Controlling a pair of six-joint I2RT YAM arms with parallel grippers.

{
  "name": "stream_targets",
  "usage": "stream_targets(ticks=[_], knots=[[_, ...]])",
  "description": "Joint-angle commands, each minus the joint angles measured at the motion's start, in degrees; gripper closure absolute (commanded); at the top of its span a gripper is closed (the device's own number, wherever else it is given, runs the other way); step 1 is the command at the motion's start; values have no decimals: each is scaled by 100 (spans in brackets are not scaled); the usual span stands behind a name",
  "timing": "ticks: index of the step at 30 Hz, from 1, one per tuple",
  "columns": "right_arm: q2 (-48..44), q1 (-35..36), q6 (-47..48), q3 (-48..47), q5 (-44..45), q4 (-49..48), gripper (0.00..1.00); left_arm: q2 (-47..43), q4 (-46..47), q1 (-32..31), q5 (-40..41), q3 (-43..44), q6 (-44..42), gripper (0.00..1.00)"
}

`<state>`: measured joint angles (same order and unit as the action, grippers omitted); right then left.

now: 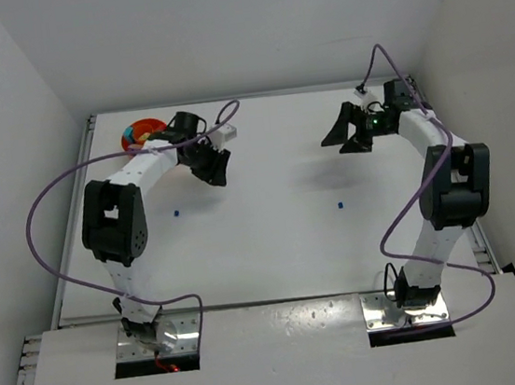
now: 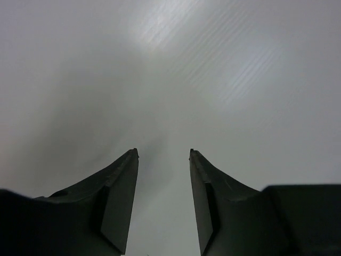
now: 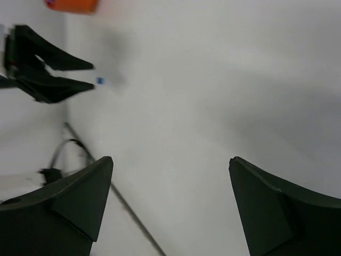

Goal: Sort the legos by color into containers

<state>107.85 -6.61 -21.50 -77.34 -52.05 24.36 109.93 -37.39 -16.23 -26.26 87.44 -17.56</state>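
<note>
Two tiny blue pieces lie loose on the table (image 1: 264, 248), left lego (image 1: 175, 213) and right lego (image 1: 341, 206), well apart from the bowl (image 1: 128, 131); left gripper (image 1: 220, 171) and right gripper (image 1: 340, 140) hang open and empty, so an off-centre descent may flick either piece away.

Left arm (image 1: 110, 220) stretches forward, forearm angled rightward; left fingers (image 2: 120, 202) stand partly apart, nothing between them; right arm (image 1: 454, 182) stretches forward, wrist turned leftward; right fingers (image 3: 80, 202) are spread wide, empty.
</note>
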Motion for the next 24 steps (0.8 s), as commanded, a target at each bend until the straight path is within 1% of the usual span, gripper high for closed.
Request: stream_targets(ticks=[1,3,6,8,12,15,17,19,22,24], knots=[[-527,-42,1900,-194,1697,1640,10,-384,-366,129,630,-541,103,51],[-651,63,2096,-80,1865,1694,10,-585,-279,129,1025,-780,244,49],[-835,64,2150,166,1717,1695,10,-692,-137,444,1526,-1018,586,48],[-836,64,2150,245,1716,1642,10,-692,-137,664,1876,-1158,640,48],[-836,64,2202,246,1716,1642,9,-692,-137,1042,2335,-1281,859,48],[-731,64,2202,184,1716,1642,9,-692,-199,1175,2652,-1352,912,46],[-669,64,2202,62,1716,1642,9,-692,-252,1315,2652,-1457,1035,46],[-599,64,2202,9,1716,1642,9,-587,-313,1315,2652,-1458,1036,46],[-485,64,2202,-44,1663,1642,9,-447,-313,1377,2460,-1458,1106,46],[-485,64,2202,-44,1663,1642,9,-376,-383,1430,2224,-1458,975,46]])
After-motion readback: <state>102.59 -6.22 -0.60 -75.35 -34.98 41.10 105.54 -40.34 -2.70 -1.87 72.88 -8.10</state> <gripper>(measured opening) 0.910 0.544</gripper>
